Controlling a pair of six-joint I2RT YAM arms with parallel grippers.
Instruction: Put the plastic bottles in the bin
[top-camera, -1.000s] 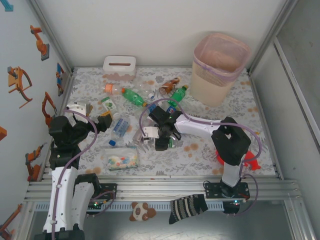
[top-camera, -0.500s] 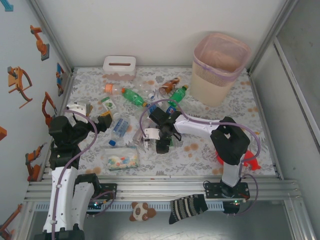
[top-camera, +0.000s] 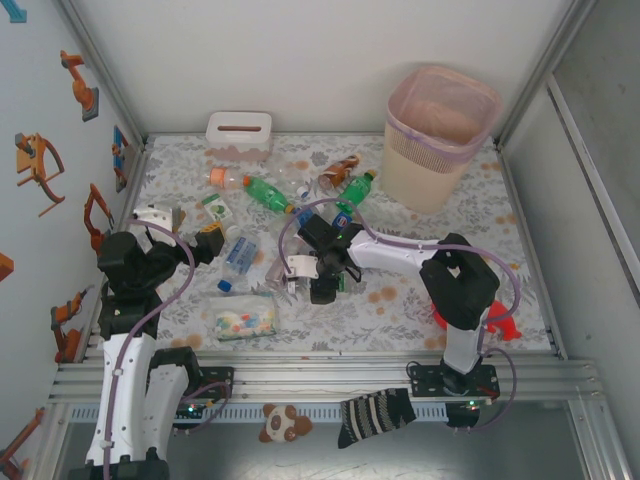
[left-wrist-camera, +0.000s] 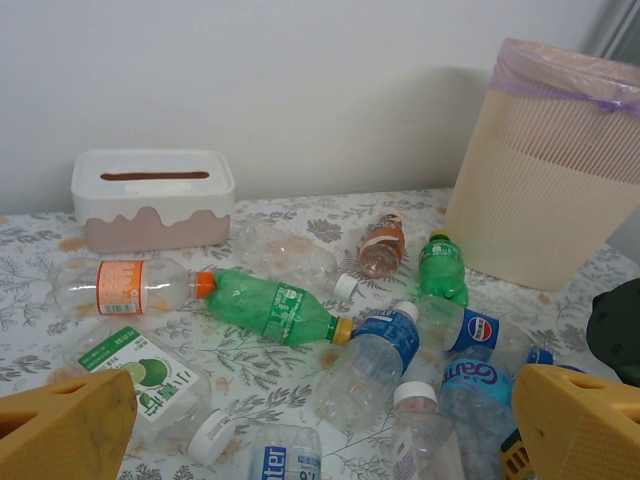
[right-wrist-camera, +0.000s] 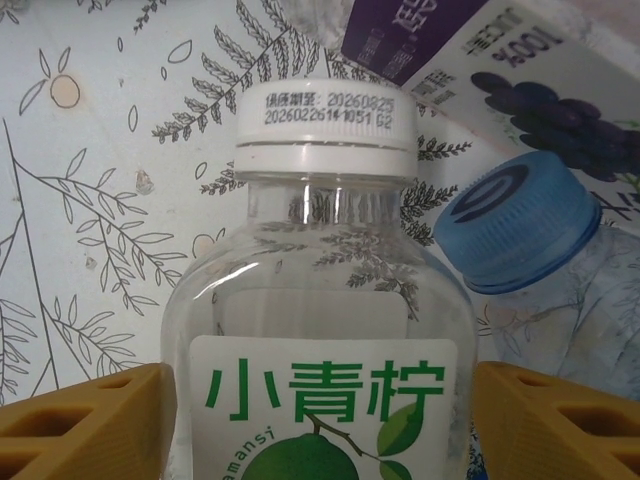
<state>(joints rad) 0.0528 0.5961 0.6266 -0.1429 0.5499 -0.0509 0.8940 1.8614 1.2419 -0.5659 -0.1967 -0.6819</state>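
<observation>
Reaching to mid-frame in the top view, the right end effector (top-camera: 312, 272) sits low among the bottles (top-camera: 268, 195) strewn on the desk (top-camera: 400, 310). The bin (top-camera: 425, 175) stands well apart at upper right. The left end effector (top-camera: 198, 230) hangs near the left edge, beside the pile. By my judgement, any carry needs enough height to clear the bin's rim before swinging across.

From the left wrist, two yellow fingers (left-wrist-camera: 60, 430) spread wide at the lower corners with nothing between them. Bottles lie scattered beyond, with the bin at right. This arm does best parked out of the other's path.

From the right wrist, a lime bottle (right-wrist-camera: 320, 300) with a white cap lies between the yellow fingers, which flank its body, spread about as wide as the bottle. Whether they press it, I cannot tell. A blue-capped bottle (right-wrist-camera: 520, 230) lies just beside its right shoulder, and a juice carton (right-wrist-camera: 520, 70) lies beyond. Closing gently on the label band should hold the thin wall without crushing it. Lifting straight up should leave the neighbour undisturbed.
</observation>
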